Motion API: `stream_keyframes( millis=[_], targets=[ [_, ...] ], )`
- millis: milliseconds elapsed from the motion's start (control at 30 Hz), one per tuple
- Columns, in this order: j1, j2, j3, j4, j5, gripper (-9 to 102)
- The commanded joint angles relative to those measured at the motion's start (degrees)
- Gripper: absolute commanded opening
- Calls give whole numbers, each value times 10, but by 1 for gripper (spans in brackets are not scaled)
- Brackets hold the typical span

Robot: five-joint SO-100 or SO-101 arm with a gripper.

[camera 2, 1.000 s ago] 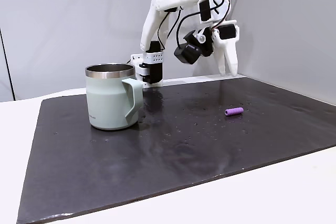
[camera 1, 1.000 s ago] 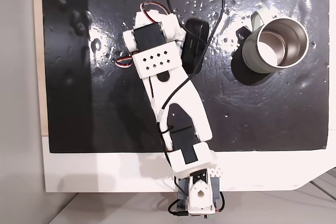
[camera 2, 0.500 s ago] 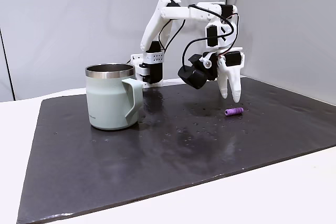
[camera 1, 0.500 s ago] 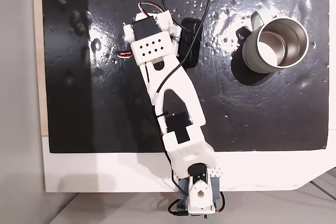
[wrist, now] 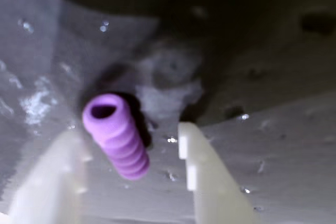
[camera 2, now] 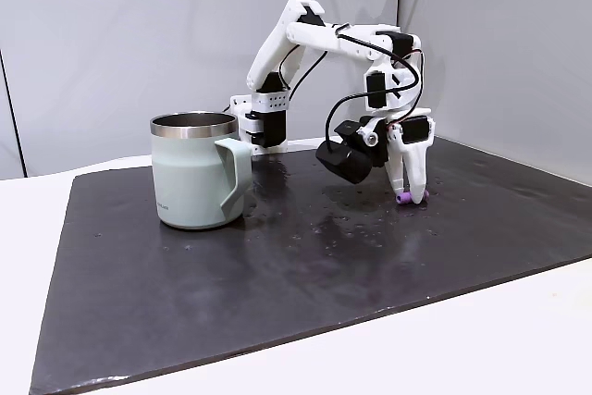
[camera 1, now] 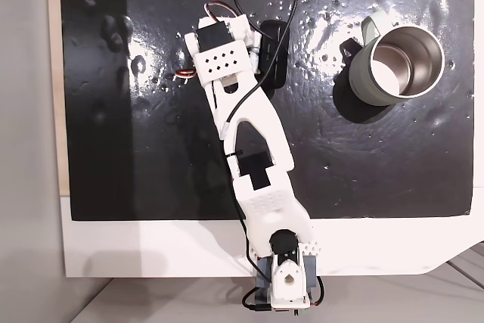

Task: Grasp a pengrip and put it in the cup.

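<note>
a glossy black rubbery mat (camera 1: pixel 113 149) fills most of the frame, lying on a white worktop (camera 1: pixel 151 251) that shows along the bottom. the white jointed plastic robot arm (camera 1: pixel 253 164) rises from its base at bottom centre and leans up and left toward the upper middle, a black cable looping above it. at the upper right stands the round metal cup (camera 1: pixel 397 62) with shiny steel inside, pale grey-green outside and its small handle pointing to the upper left, well apart from the arm.
</note>
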Motion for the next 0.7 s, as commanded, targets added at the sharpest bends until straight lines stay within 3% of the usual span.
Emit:
stream_keyframes(
  millis=[0, 100, 667],
  targets=[
    [14, -4, -22, -21, -11, 6],
    [17, -5, -18, -21, -15, 0],
    [47, 198, -194, 76, -45, 0]
  ],
)
